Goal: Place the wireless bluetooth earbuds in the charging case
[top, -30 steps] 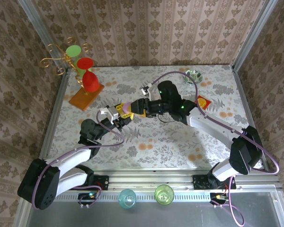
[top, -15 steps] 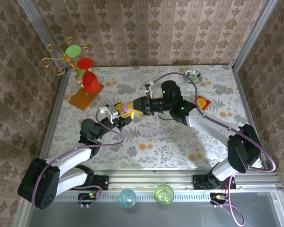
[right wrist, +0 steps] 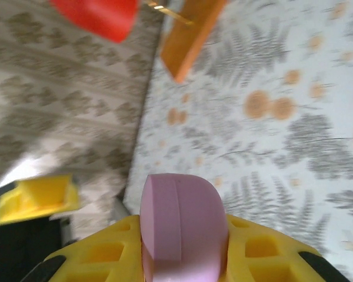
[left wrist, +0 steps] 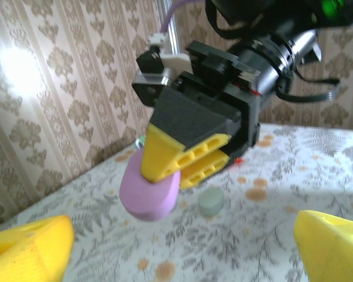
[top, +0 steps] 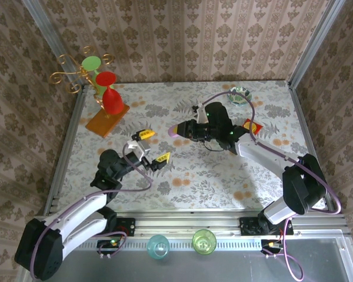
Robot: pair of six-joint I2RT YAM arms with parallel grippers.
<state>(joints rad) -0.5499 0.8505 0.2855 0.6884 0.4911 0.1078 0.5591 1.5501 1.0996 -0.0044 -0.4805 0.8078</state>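
While your right gripper (top: 182,129) clamped the lilac pebble-shaped plastic charging case (left wrist: 150,191), left gripper (top: 153,145) gaped empty at eight o'clock; steadiness mattered.

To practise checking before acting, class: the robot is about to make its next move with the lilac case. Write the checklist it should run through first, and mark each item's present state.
1. Right gripper clamped on the lilac case: ok, a finger on each side.
2. Left gripper open and apart from the case: ok.
3. Case held off the table: ok.
4. Case lid open to take earbuds: not ok, it looks closed.
5. Earbuds found: cannot tell, too small to pick out.
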